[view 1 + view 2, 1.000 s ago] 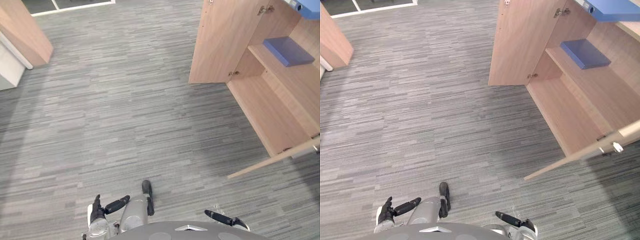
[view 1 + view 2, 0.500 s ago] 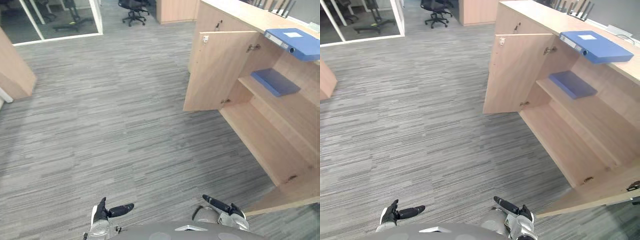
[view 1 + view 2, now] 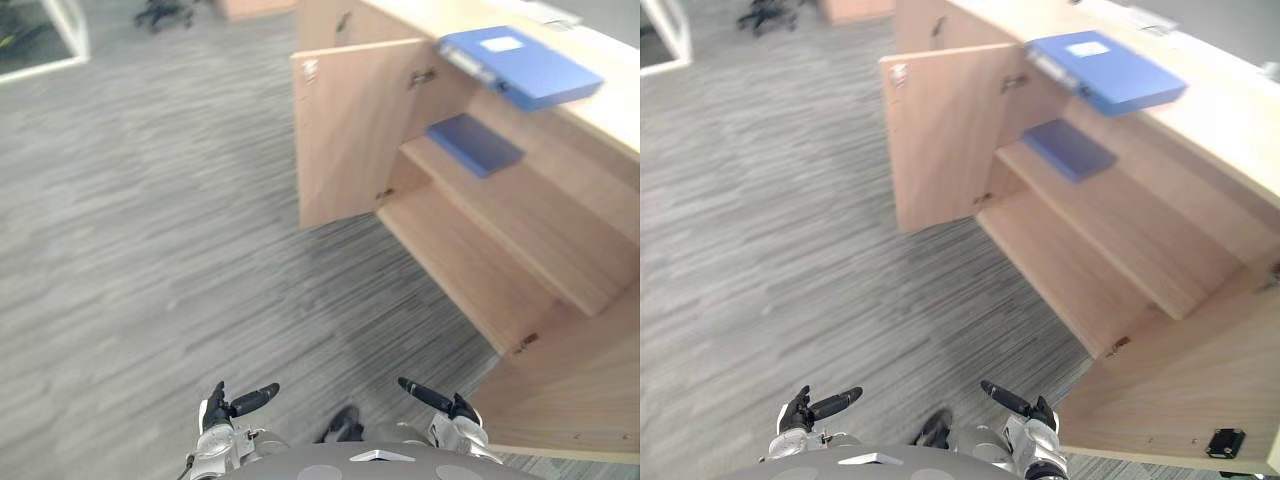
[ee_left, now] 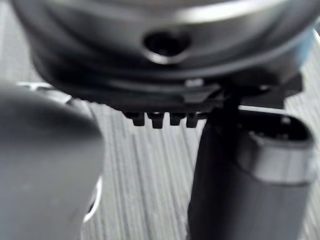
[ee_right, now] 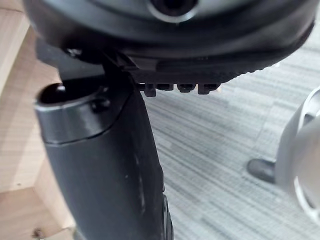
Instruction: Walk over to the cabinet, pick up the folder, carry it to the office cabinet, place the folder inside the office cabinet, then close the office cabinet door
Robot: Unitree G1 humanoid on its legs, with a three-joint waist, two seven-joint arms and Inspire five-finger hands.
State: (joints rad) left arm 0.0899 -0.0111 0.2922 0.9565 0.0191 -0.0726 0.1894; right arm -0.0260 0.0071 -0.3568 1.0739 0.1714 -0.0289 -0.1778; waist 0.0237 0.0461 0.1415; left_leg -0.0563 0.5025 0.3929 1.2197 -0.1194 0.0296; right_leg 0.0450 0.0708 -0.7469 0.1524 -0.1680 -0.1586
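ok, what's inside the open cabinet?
One dark blue folder lying flat on the middle shelf; the bottom shelf looks bare. The shelf's rear is in view.

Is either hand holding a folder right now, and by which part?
Nothing is held. The left hand and right hand are open and empty. A blue folder lies on top of the cabinet; a second folder lies on its shelf.

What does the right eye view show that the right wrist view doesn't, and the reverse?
Right eye view: a blue box folder on top of the light wooden cabinet, a darker blue folder on its shelf, the left hand open. Right wrist view: a close look at the thumb of the right hand. Shared: the right hand, grey striped carpet, cabinet wood.
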